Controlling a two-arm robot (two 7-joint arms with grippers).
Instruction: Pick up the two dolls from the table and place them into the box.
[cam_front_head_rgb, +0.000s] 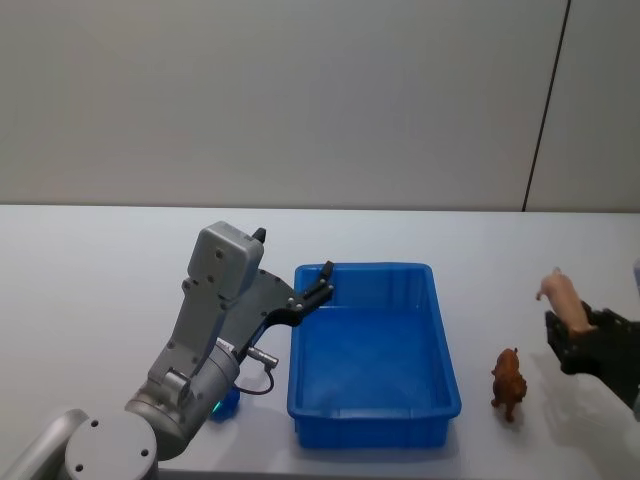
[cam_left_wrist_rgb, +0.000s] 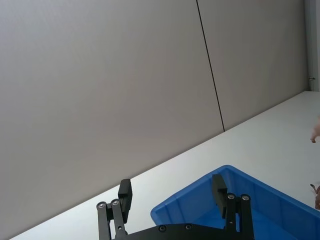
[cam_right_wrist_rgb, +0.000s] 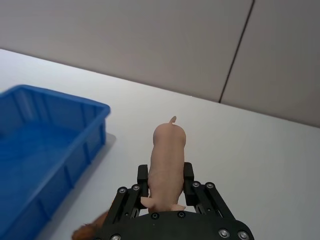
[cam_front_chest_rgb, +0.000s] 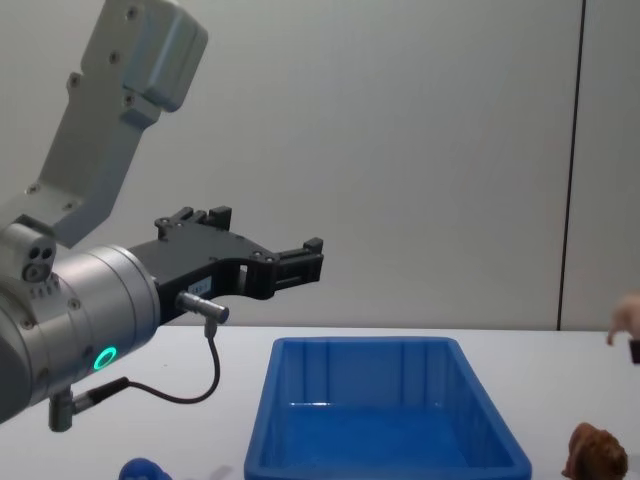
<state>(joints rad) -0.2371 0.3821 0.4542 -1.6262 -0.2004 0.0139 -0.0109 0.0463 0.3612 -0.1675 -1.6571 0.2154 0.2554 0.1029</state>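
A shaggy brown doll (cam_front_head_rgb: 508, 383) (cam_front_chest_rgb: 595, 452) stands on the white table (cam_front_head_rgb: 100, 300), just right of the blue box (cam_front_head_rgb: 440, 340) (cam_front_chest_rgb: 370, 346). My right gripper (cam_front_head_rgb: 572, 322) (cam_right_wrist_rgb: 166, 182) is lifted beyond it and shut on a peach-coloured toy animal (cam_front_head_rgb: 560, 293) (cam_right_wrist_rgb: 167, 157). A rounded blue doll (cam_front_head_rgb: 226, 404) (cam_front_chest_rgb: 140, 468) lies on the table left of the box, partly hidden under my left arm. My left gripper (cam_front_head_rgb: 322, 284) (cam_left_wrist_rgb: 171, 192) (cam_front_chest_rgb: 300, 262) hovers open over the box's far left corner, holding nothing.
The box (cam_right_wrist_rgb: 102, 108) looks empty inside. A grey wall rises behind the table. A cable (cam_front_chest_rgb: 205, 370) loops below the left wrist.
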